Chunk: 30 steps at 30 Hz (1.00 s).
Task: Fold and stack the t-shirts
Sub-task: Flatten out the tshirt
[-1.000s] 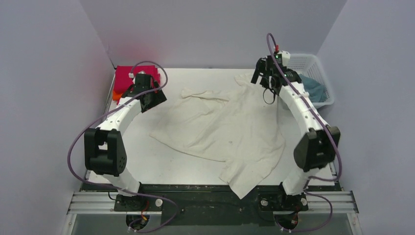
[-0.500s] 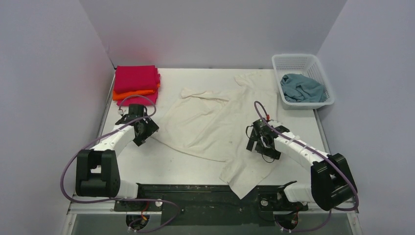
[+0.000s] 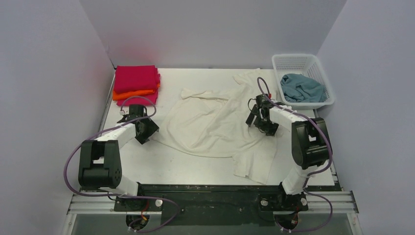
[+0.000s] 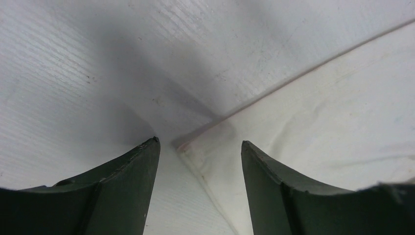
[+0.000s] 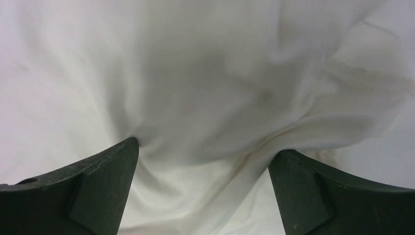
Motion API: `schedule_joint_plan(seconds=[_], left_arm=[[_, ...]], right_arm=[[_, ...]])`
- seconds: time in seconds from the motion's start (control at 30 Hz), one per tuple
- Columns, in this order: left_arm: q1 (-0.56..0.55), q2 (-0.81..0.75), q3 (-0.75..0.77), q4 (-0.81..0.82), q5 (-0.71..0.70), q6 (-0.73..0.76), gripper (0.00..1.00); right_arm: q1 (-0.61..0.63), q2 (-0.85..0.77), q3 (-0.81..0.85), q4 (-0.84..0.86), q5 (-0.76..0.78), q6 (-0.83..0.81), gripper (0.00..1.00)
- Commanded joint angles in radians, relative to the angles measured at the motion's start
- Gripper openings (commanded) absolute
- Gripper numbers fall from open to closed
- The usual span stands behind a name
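Left wrist view showed you the left gripper (image 4: 200, 143), fingers spread, straddling the corner of the cream t-shirt (image 4: 318, 112), whose cloth ran toward the frame's right; the right gripper (image 5: 203, 147), spread wider, rested on its crumpled middle.

The left arm (image 3: 115, 137) and right arm (image 3: 286, 113) share one build: smooth white link shells joined by blocky black joint housings (image 3: 99, 164). A thin purple cable (image 3: 258, 84) loops loosely along each arm and curls below the bases at the bottom of the frame. In the wrist views, the left gripper (image 4: 200, 142) and right gripper (image 5: 209, 146) each carry two matte, dark grey-green fingers (image 5: 98, 191). These are wedge-shaped, taper to blunt tips and have a raised ridge along each face.
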<state>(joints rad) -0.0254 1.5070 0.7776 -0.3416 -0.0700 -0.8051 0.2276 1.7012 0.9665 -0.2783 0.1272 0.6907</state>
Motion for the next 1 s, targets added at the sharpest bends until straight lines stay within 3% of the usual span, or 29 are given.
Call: schedule_joint_plan(seconds=[0.0, 0.1, 0.27, 0.43, 0.7, 0.87, 0.9, 0.93, 0.97], left_arm=[[-0.008, 0.03, -0.014, 0.023, 0.004, -0.015, 0.7], [-0.022, 0.031, -0.013, -0.006, 0.009, -0.021, 0.65], [-0.077, -0.056, -0.048, -0.099, -0.074, -0.055, 0.65], [-0.115, -0.129, -0.083, -0.097, -0.112, -0.06, 0.65], [-0.167, 0.004, -0.034, -0.039, -0.119, -0.072, 0.56], [-0.183, 0.062, -0.015, -0.01, -0.107, -0.055, 0.38], [-0.19, 0.068, -0.02, -0.003, -0.101, -0.05, 0.3], [-0.192, 0.07, -0.022, 0.01, -0.087, -0.049, 0.08], [-0.197, 0.07, -0.026, 0.013, -0.079, -0.042, 0.0]], right_arm=[[-0.038, 0.137, 0.187, 0.033, -0.013, -0.049, 0.97], [-0.055, 0.185, 0.304, -0.004, -0.006, -0.056, 0.98], [-0.055, 0.11, 0.293, -0.054, -0.015, -0.051, 0.98], [-0.049, -0.104, 0.155, -0.089, 0.039, -0.045, 0.99], [-0.045, -0.481, -0.095, -0.169, 0.078, -0.021, 0.99], [-0.047, -0.66, -0.19, -0.284, 0.119, -0.017, 0.99], [-0.047, -0.677, -0.199, -0.313, 0.122, -0.015, 0.99], [-0.049, -0.71, -0.217, -0.326, 0.123, -0.013, 0.99], [-0.049, -0.722, -0.229, -0.36, 0.126, -0.009, 0.99]])
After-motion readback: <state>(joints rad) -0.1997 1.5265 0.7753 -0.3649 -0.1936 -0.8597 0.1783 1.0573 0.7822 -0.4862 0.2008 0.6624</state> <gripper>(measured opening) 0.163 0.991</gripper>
